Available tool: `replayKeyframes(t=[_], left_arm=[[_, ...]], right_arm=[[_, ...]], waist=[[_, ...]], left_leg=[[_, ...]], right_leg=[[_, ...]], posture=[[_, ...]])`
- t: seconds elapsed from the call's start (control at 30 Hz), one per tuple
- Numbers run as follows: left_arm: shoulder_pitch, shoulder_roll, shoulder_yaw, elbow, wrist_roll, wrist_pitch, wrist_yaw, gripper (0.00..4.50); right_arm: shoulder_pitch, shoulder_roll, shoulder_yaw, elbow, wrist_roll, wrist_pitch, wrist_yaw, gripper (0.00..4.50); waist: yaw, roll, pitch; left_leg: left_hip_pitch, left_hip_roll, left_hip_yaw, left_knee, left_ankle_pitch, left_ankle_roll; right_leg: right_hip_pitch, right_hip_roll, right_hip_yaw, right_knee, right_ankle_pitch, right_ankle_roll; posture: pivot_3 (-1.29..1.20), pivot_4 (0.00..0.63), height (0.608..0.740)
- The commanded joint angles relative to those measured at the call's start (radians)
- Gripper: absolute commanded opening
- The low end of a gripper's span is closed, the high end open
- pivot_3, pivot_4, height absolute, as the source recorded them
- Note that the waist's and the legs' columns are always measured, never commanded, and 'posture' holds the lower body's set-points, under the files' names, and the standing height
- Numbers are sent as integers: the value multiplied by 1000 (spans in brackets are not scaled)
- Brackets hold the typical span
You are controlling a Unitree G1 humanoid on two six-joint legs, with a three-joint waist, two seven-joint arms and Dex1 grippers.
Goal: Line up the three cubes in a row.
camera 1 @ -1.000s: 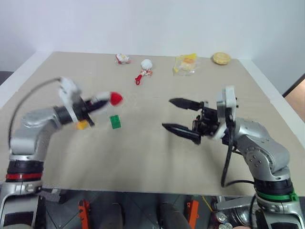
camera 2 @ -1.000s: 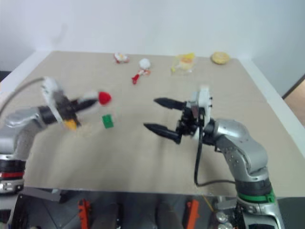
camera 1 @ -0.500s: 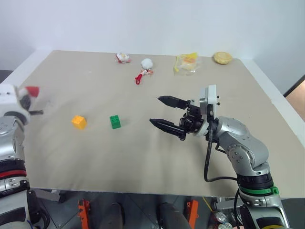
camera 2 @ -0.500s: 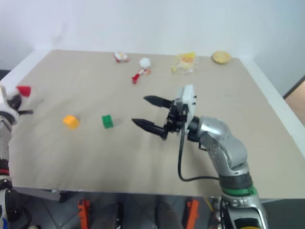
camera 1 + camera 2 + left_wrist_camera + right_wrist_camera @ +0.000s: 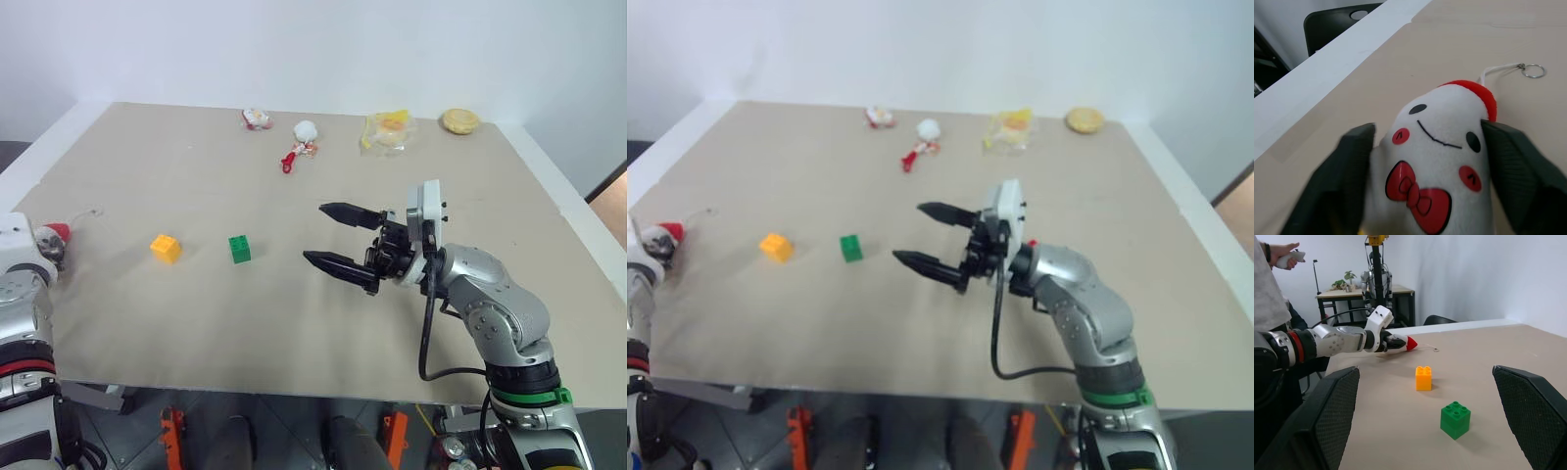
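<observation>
Beige and broad, the bench runs back to a white wall, with a white border along its left and right edges.

Over the middle of the bench the right arm reaches in from the near right corner, and its right hand hangs above the surface with the two black fingers spread wide and nothing between them, pointing toward the left edge.

At the left edge the left hand sits low over the bench with a white plush toy between its fingers. The fingers stand on either side of the toy's body; whether they press it or have let go cannot be told. The toy's long axis runs along the fingers, its red tip leading away from the wrist, and a cord with a metal ring trails onto the bench beyond it.

Two of the cubes sit side by side, apart, between the left edge and the middle: the yellow-orange cube nearer the left edge, the green cube nearer the right hand. Both stand studs up, each turned slightly askew to the bench edges.

Along the far edge lie small white-and-red trinkets, a clear wrapper with something yellow and a round yellow item.

A person holding a controller stands behind the left arm in the right wrist view.
</observation>
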Motion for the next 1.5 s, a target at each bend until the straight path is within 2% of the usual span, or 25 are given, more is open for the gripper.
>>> replayKeyframes(t=[0.03, 0.3, 0.4, 0.47, 0.53, 0.57, 0.7, 0.9, 1.1, 1.17, 1.5], left_arm=[[-13, 14, 29, -11, -6, -34, 25, 4474], [4, 0, 57, -83, -9, -103, 95, 4474], [4, 4, 68, -142, 6, -184, 133, 4474], [-33, -9, 54, -230, -13, -242, 108, 4474], [-82, -57, 6, -331, -89, -267, -18, 4474], [-94, -81, -21, -377, -124, -269, -86, 4474], [-72, -185, -216, -651, -265, -153, -367, 4474], [37, -220, -458, -900, -365, 70, -602, 4474], [102, -229, -559, -951, -340, 145, -691, 4474], [98, -240, -570, -949, -326, 150, -694, 4474], [83, -281, -585, -937, -284, 152, -716, 4474]], right_arm=[[0, -4, -23, -49, 25, -2, 6, 4500], [0, 13, -71, -13, 0, -57, -34, 4500], [-1, -7, -107, 34, -29, -61, -72, 4500], [-11, -66, -138, 102, -72, -29, -101, 4500], [-20, -127, -162, 175, -120, -29, -113, 4500], [-22, -148, -169, 200, -133, -33, -112, 4500], [-21, -245, -181, 296, -166, 3, -82, 4500], [-19, -342, -163, 469, -242, -24, -3, 4500], [-26, -332, -140, 550, -274, -20, 33, 4500], [-29, -314, -130, 563, -279, -17, 35, 4500], [-76, -258, -98, 689, -383, -53, -21, 4500]], waist=[[0, 0, 0], [0, 0, 0], [1, -1, 0], [2, -1, 0], [17, -1, 0], [23, -1, 0], [27, -1, 0], [-5, 1, 1], [-4, 3, 1], [-4, 3, 1], [-4, 3, 1]], left_leg=[[0, 0, 0, 0, 0, 0], [0, 0, 0, 0, 0, 0], [0, 0, 0, 0, 0, 0], [0, 0, 1, 0, 0, -1], [-1, 0, 2, 0, 3, -5], [-2, 0, 3, -1, 3, -6], [-2, -1, 7, -1, 4, -6], [-2, -1, 8, -4, 3, -3], [0, 1, 6, -5, 1, 1], [-1, 1, 6, -2, 1, 2], [-1, -2, 6, 2, 1, 2]], right_leg=[[0, 0, 0, 0, 0, 0], [0, 0, 0, 0, 0, 0], [0, -1, 0, 0, 0, 0], [0, -2, -1, 0, 0, 0], [1, -3, -2, -1, 1, -2], [1, -4, -2, -2, 1, -8], [3, -6, -1, -3, 1, -7], [2, -4, 4, -4, 0, 0], [2, 0, 2, -3, -4, -1], [2, -1, 3, -3, -5, 4], [3, -2, 7, -3, -4, 3]], posture=[[0, 150, 738], [0, 150, 738], [0, 150, 738], [0, 150, 738], [0, 150, 738], [0, 150, 738], [0, 150, 738], [0, 150, 738], [0, 150, 738], [0, 150, 738], [0, 150, 738]])
